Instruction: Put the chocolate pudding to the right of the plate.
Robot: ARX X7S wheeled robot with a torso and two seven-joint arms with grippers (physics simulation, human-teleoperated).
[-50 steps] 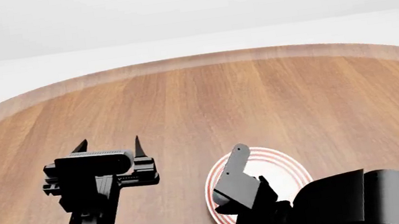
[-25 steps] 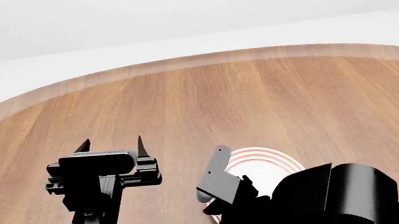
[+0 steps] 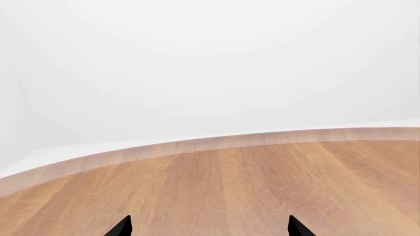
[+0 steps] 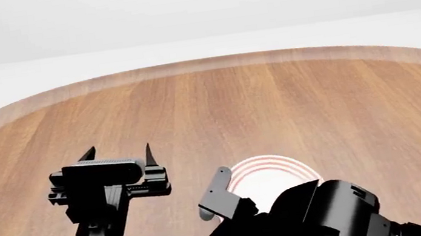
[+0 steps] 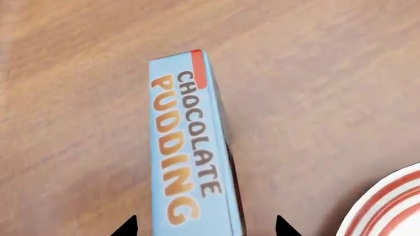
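Pudding carton point(image 5: 190, 157) lies between the spread right claw point(image 5: 204, 227) tips.

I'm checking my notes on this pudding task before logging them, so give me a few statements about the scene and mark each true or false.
1. The chocolate pudding lies on the wooden table, held by neither tool. True.
2. The right tool is shut on the carton. False: its tips stand apart on either side of the carton, open.
3. The plate has red rings around its rim. True.
4. The left tool holds the plate. False: it is open over bare wood, holding nothing.
5. In the head view the carton sits on the plate. False: it lies on the table, to the plate's left.
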